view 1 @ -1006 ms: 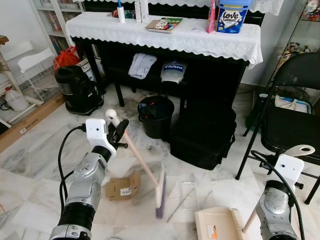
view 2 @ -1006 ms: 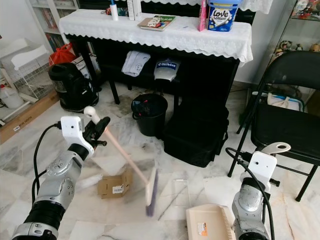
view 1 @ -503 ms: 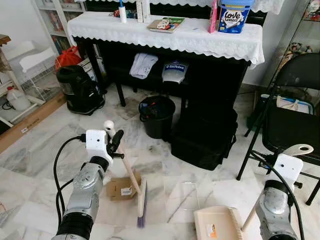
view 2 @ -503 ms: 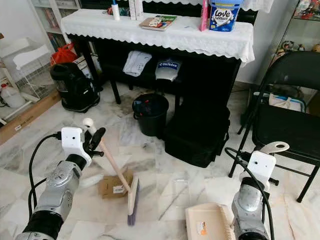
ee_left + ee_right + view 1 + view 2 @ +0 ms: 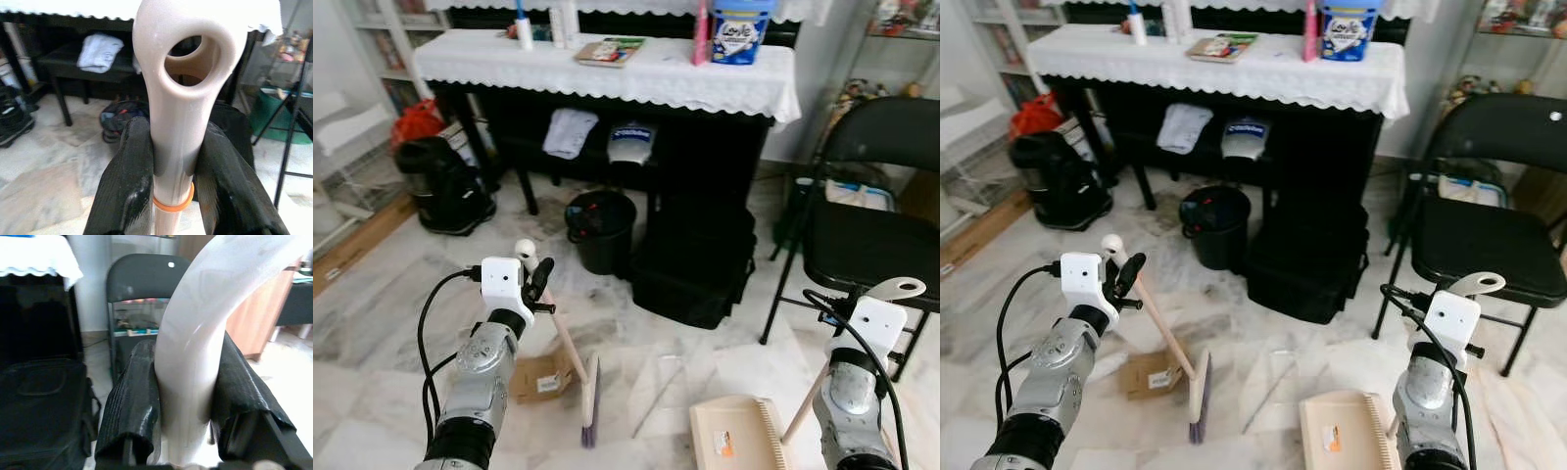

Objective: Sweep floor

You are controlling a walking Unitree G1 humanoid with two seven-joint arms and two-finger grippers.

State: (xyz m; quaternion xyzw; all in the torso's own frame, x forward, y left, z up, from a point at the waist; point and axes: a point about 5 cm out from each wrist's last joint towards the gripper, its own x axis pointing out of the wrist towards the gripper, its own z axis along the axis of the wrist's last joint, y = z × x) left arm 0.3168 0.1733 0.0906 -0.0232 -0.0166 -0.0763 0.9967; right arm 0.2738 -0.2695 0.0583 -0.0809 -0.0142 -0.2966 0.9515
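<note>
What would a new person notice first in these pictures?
Probably the left tool shut on the broom, whose head rests on the marble floor beside a small cardboard box. Then the right tool, gripping the cream dustpan by its handle, near the black folding chair.

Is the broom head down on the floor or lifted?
Down, as far as visible: the broom head's bristle end meets the floor beside the cardboard box, handle slanting up into the left gripper.

Beyond the broom [image 5: 570, 354] stand a black bin [image 5: 599, 229] and a black case [image 5: 693, 266]. A folding chair [image 5: 862, 225] stands well to its right, a black appliance [image 5: 442, 184] far left.
</note>
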